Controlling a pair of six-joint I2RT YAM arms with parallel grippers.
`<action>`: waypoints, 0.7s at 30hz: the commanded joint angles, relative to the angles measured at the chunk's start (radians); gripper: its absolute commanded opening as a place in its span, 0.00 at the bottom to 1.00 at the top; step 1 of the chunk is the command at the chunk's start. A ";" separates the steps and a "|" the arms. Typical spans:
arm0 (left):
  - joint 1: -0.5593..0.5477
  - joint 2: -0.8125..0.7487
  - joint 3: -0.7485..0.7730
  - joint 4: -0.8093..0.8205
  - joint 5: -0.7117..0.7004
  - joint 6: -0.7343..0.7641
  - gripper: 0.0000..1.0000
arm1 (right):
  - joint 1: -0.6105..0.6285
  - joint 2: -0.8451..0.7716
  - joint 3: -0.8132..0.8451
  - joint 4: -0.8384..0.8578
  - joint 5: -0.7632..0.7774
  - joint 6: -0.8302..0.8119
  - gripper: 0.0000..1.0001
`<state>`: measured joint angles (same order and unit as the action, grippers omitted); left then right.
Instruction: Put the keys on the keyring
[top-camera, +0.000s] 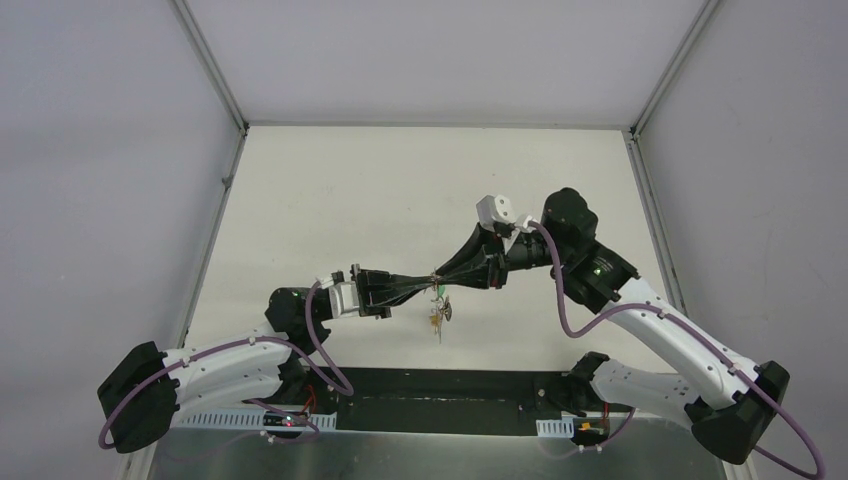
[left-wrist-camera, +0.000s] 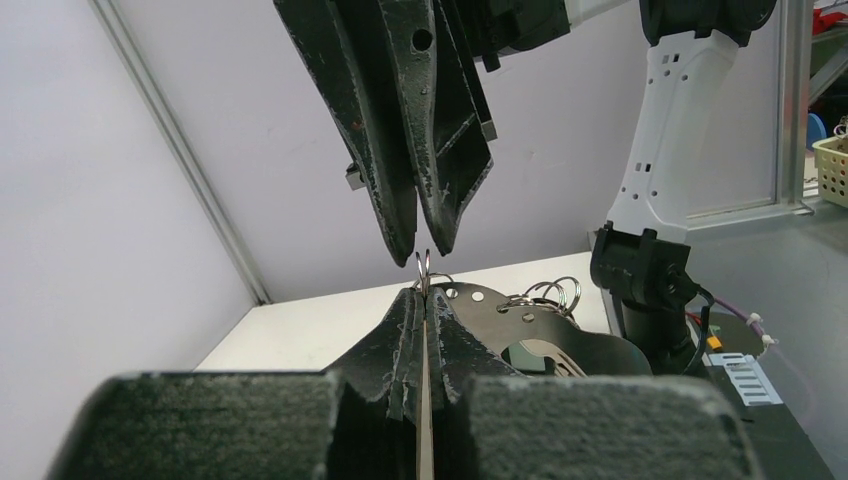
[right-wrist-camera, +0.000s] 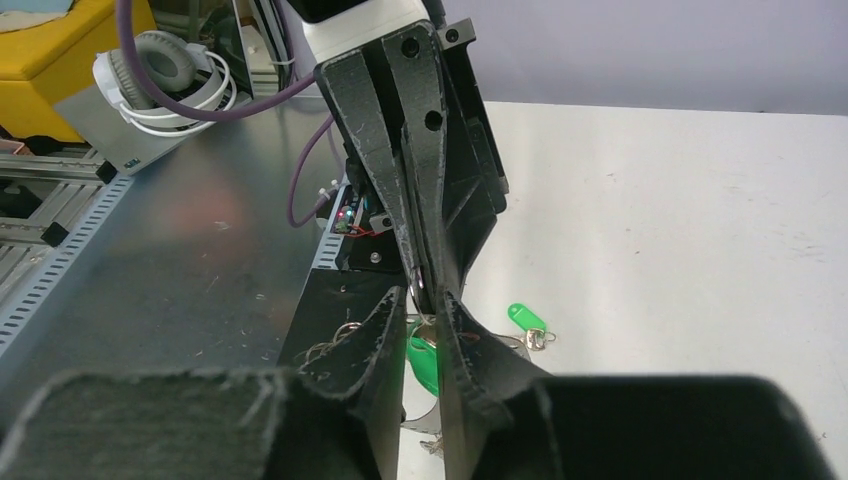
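Note:
My left gripper (top-camera: 428, 284) (left-wrist-camera: 425, 296) is shut on the thin metal keyring (left-wrist-camera: 423, 266), and a small loop of it pokes up past the fingertips. A flat grey plate with holes (left-wrist-camera: 500, 312) and small split rings (left-wrist-camera: 556, 294) hang beside those fingers. The bunch (top-camera: 438, 314) dangles above the table. My right gripper (top-camera: 443, 281) (right-wrist-camera: 422, 300) (left-wrist-camera: 422, 252) meets it tip to tip. Its jaws stand narrowly apart, either side of the loop. A green tag (right-wrist-camera: 425, 362) hangs behind the gap. One green-capped key (right-wrist-camera: 524, 319) hangs with the bunch.
A black base plate (top-camera: 450, 395) and a steel strip (right-wrist-camera: 150, 290) run along the near edge. Headphones (right-wrist-camera: 160, 65) and a yellow box (right-wrist-camera: 60, 70) sit off to the left beyond the table. Grey walls and frame posts (top-camera: 210, 70) enclose the white surface.

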<state>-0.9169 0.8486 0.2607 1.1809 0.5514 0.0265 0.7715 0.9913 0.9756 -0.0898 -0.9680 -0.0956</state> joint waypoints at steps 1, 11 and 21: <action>-0.007 -0.010 0.030 0.112 0.002 -0.017 0.00 | -0.005 -0.012 -0.009 0.070 -0.048 0.016 0.21; -0.006 -0.006 0.028 0.113 -0.002 -0.023 0.00 | -0.006 0.007 -0.006 0.076 -0.042 0.025 0.33; -0.006 -0.005 0.018 0.110 -0.011 -0.024 0.00 | 0.001 0.060 0.025 0.087 -0.088 0.043 0.11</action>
<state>-0.9165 0.8532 0.2607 1.1931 0.5507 0.0116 0.7643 1.0386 0.9611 -0.0437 -1.0191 -0.0578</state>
